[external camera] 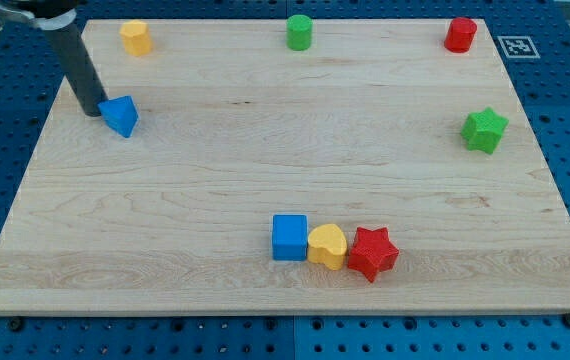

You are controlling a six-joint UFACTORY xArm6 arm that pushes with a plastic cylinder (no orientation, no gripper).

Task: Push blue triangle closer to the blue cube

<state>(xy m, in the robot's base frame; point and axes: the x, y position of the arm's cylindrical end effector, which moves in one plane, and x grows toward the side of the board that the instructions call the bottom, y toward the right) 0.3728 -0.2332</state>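
Note:
The blue triangle [120, 115] lies near the wooden board's upper left. My tip [92, 109] stands just to its left, touching or almost touching it. The blue cube [290, 238] sits at the lower middle of the board, far to the lower right of the triangle.
A yellow heart [328, 246] and a red star [373, 253] sit in a row right of the blue cube. A yellow block [136, 37], a green cylinder [299, 31] and a red block [460, 34] line the top edge. A green star [484, 130] is at the right.

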